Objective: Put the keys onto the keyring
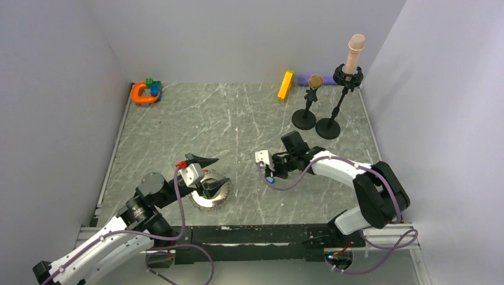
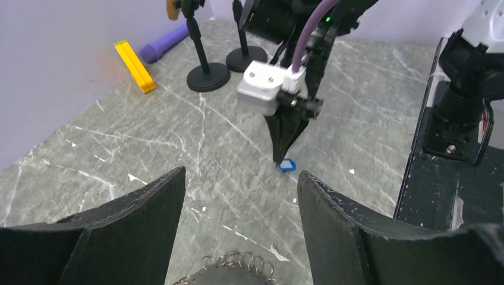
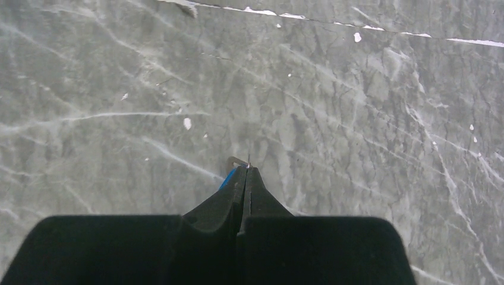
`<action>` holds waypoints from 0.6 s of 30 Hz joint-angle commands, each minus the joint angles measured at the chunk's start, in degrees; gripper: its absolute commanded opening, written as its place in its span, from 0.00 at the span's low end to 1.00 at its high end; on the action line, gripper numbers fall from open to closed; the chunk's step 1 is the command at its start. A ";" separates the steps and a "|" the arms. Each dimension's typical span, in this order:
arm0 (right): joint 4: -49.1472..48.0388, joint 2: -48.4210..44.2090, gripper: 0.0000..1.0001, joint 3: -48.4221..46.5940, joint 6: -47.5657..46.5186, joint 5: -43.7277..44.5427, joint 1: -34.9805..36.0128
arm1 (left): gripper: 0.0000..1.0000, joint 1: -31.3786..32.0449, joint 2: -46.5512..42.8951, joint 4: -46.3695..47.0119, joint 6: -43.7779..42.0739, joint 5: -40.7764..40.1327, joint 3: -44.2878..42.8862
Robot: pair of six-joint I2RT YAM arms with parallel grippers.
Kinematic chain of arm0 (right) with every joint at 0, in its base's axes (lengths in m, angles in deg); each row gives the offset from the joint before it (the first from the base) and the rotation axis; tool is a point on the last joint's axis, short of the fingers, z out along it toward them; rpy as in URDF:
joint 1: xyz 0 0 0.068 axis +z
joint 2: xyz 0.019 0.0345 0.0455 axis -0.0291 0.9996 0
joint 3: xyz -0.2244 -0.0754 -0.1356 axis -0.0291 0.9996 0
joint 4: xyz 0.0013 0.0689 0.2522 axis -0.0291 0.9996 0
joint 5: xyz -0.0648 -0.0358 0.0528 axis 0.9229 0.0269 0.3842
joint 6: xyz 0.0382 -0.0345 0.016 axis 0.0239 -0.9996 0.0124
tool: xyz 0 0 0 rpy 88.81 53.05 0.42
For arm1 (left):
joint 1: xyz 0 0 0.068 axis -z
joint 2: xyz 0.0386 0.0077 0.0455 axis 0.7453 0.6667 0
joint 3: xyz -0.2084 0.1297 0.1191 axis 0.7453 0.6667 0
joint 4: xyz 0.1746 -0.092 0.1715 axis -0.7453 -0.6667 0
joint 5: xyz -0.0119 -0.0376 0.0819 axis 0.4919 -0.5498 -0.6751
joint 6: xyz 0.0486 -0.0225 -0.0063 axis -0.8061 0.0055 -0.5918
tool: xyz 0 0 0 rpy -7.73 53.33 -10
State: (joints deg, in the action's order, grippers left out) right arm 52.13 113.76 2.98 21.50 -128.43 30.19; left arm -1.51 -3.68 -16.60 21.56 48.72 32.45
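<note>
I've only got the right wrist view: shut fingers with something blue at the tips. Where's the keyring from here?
Observer: The large silvery toothed metal keyring lies on the grey marble table near its front edge, under the left end effector, off to your left.
Operator: Is that left end effector shut?
Observer: No, its jaws stand wide apart above the ring.
Operator: And my blue thing?
Observer: A small blue-headed key, pinched at the tips of the right end effector, low against the table.
</note>
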 commanded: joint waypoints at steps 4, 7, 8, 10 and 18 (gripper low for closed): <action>1.32 7.33 0.00 -7.71 1.77 6.76 3.44 | 0.74 -0.18 -2.41 1.28 2.07 -1.15 0.47; 2.08 10.00 0.00 -9.81 2.30 9.08 4.65 | 0.74 -0.18 -2.25 1.63 2.02 -0.87 0.51; 2.27 10.65 0.00 -10.54 2.48 9.59 4.93 | 0.74 -0.18 -2.16 1.74 1.99 -0.74 0.61; 2.57 11.45 0.00 -11.14 2.66 10.10 5.12 | 0.74 -0.20 -1.97 2.11 1.98 -0.49 0.70; 4.33 14.07 0.00 -13.12 2.69 11.98 6.29 | 0.74 -0.20 -2.10 2.16 1.85 -0.49 0.66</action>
State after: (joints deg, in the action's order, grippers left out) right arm 54.71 126.85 -7.47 23.62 -118.02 35.98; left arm -1.51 -5.54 -16.16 22.56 48.39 33.17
